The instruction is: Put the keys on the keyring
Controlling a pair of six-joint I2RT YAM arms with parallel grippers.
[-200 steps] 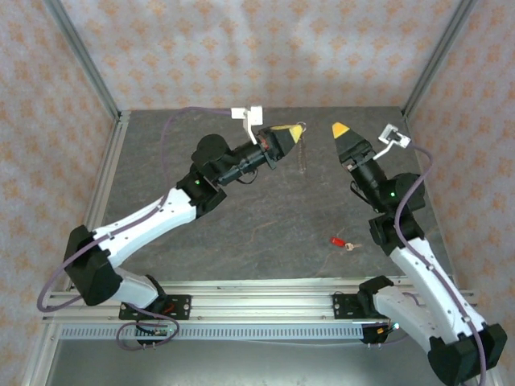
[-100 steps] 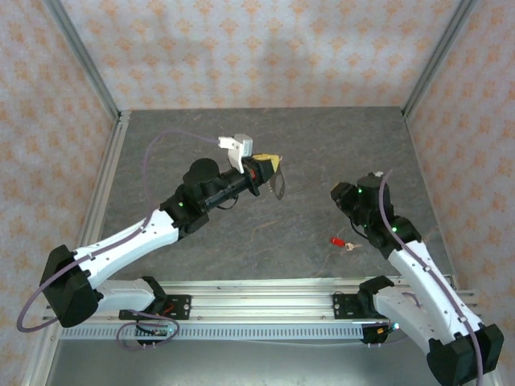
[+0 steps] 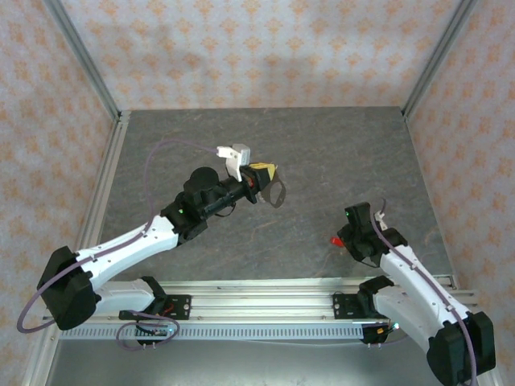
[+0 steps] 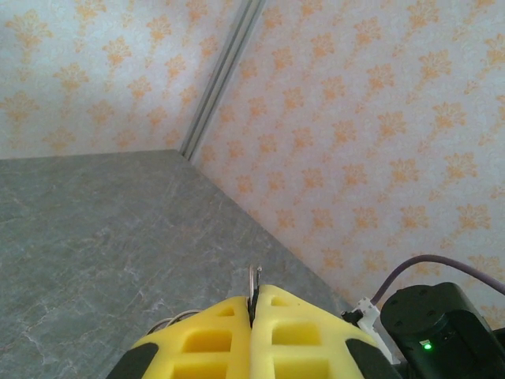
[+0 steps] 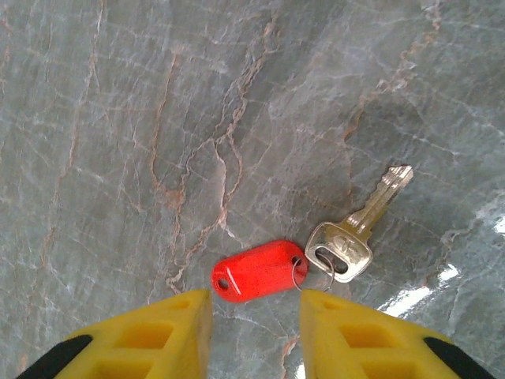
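Observation:
The keys (image 5: 259, 271) lie flat on the grey table: a red plastic tag joined by a small ring to a silvery key (image 5: 359, 233). My right gripper (image 5: 254, 304) is open, its yellow fingers (image 5: 170, 335) straddling the near side of the red tag without touching it. From above, the right gripper (image 3: 346, 241) points down at the red tag (image 3: 335, 239) near the front right. My left gripper (image 3: 265, 171) is shut on the keyring (image 3: 279, 193), a thin chain loop that hangs below it at mid-table. A metal end of the keyring (image 4: 254, 278) sticks out between the shut left gripper (image 4: 254, 298) pads.
Metal frame posts (image 3: 80, 60) and patterned walls (image 3: 257, 48) close in the table on three sides. The aluminium rail (image 3: 257, 293) with both arm bases runs along the near edge. A purple cable (image 3: 181, 143) loops behind the left wrist.
My right arm has swung from the back of the table down to the keys, its jaws narrowing. My left gripper has carried the keyring back and left toward mid-table.

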